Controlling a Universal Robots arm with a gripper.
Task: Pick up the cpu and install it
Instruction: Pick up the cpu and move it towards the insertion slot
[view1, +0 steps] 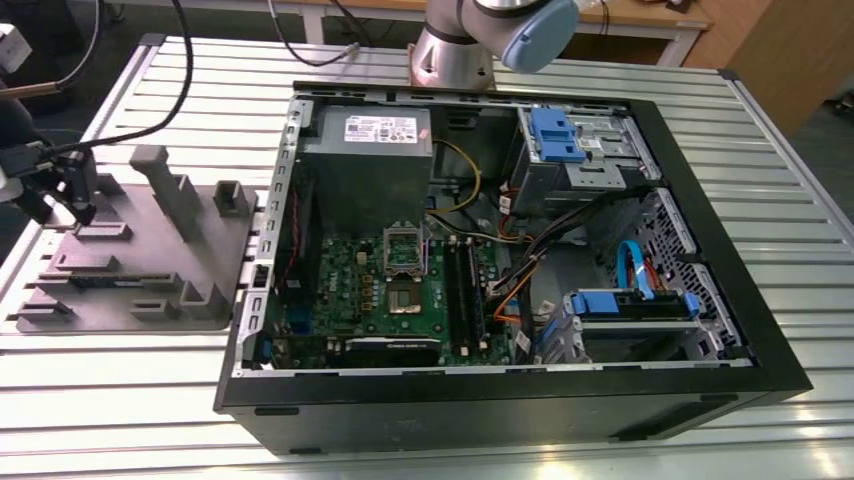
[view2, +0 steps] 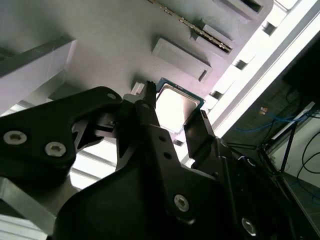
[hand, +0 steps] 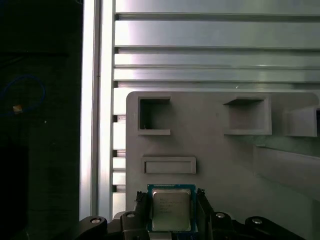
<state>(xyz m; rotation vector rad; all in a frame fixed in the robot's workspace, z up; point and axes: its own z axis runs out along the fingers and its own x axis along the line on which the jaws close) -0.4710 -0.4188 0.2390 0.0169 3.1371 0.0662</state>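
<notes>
The cpu (hand: 171, 209), a small square chip with a pale metal top and a green rim, is held above the grey fixture plate (hand: 215, 160); it also shows in the second wrist view as the cpu (view2: 176, 102). My gripper (hand: 171, 199) straddles it, and its two black fingers (view2: 148, 102) press against opposite edges of the chip. In the exterior view the gripper (view1: 60, 208) stands over the far left end of the fixture plate (view1: 134, 250). The board's dark socket (view1: 404, 296) sits inside the open computer case (view1: 521, 395), with its metal frame raised.
The fixture plate carries upright grey posts (view1: 171, 190) and recessed pockets (hand: 154, 116). A grey power-supply box (view1: 363, 160), blue drive brackets (view1: 558, 135) and loose cables (view1: 534, 250) crowd the case. The arm's base (view1: 454, 50) stands behind the case on the slatted metal table (view1: 120, 400).
</notes>
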